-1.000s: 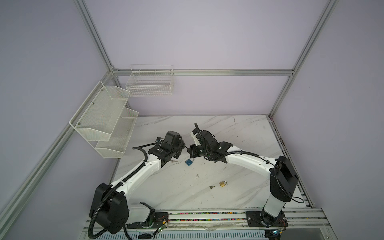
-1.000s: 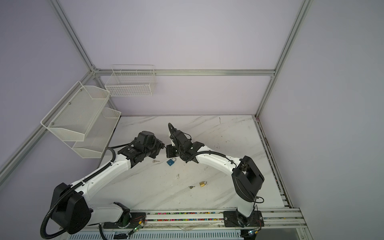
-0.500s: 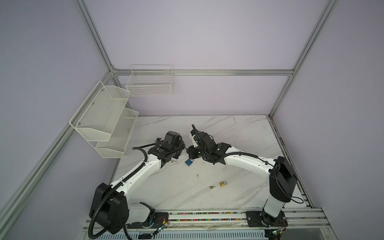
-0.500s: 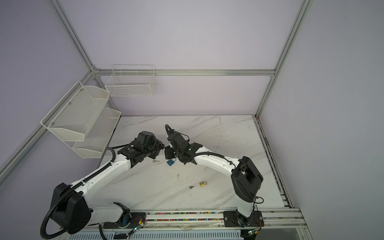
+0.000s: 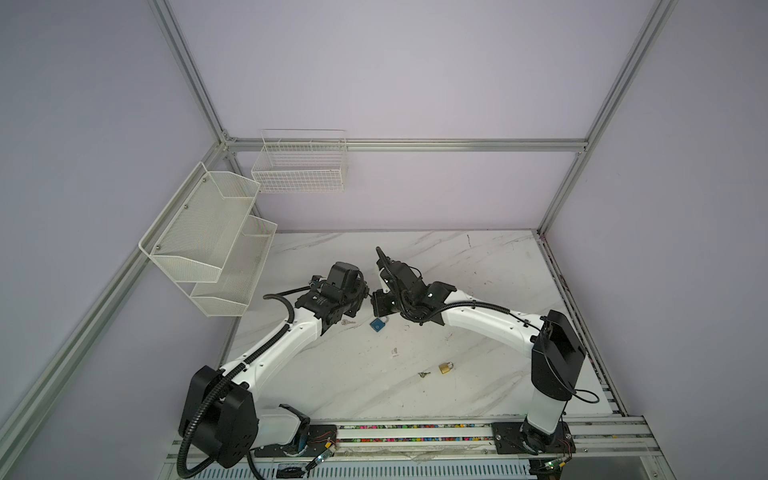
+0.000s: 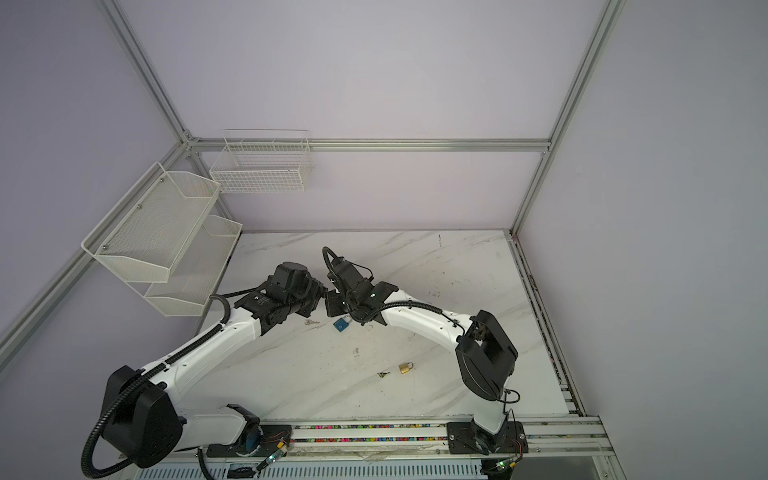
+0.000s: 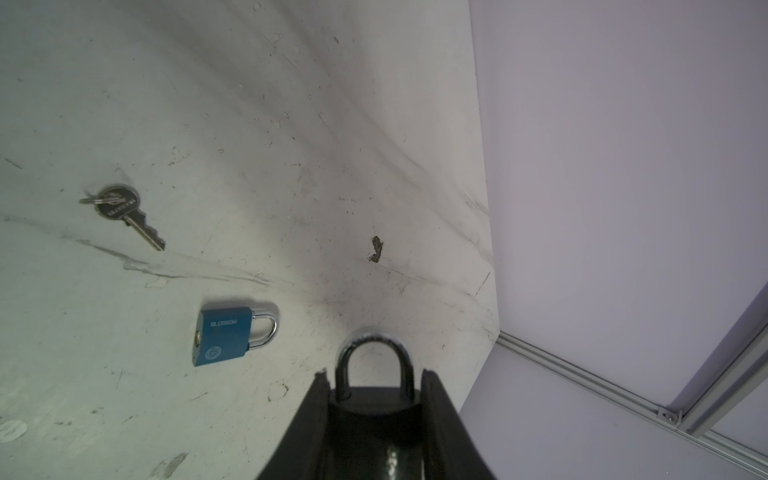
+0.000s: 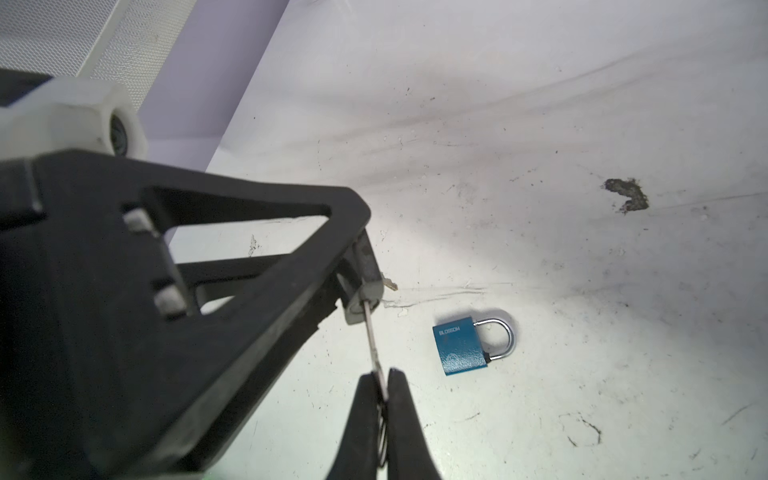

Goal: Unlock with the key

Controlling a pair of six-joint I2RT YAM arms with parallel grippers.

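Observation:
My left gripper (image 7: 374, 376) is shut on a dark padlock (image 7: 374, 419), whose silver shackle sticks out past the fingertips. It is held above the table, left of centre. My right gripper (image 8: 382, 380) is shut on a thin silver key (image 8: 372, 343). The key's blade reaches the padlock's pale bottom end (image 8: 362, 297), which sits between the left gripper's fingers (image 8: 232, 299). How deep the blade sits I cannot tell. In both top views the left gripper (image 5: 365, 297) (image 6: 321, 297) and the right gripper (image 5: 375, 298) (image 6: 330, 300) meet tip to tip.
A blue padlock (image 5: 377, 325) (image 7: 224, 336) (image 8: 459, 347) lies shut on the marble table just below the grippers, with a loose key (image 7: 124, 212) (image 5: 348, 322) beside it. A brass padlock (image 5: 445, 367) and a small key (image 5: 423, 374) lie nearer the front. White wire baskets (image 5: 208, 237) hang at the left.
My right gripper has shifted slightly left with the key, closer to the padlock in the left gripper. The left arm has stayed put.

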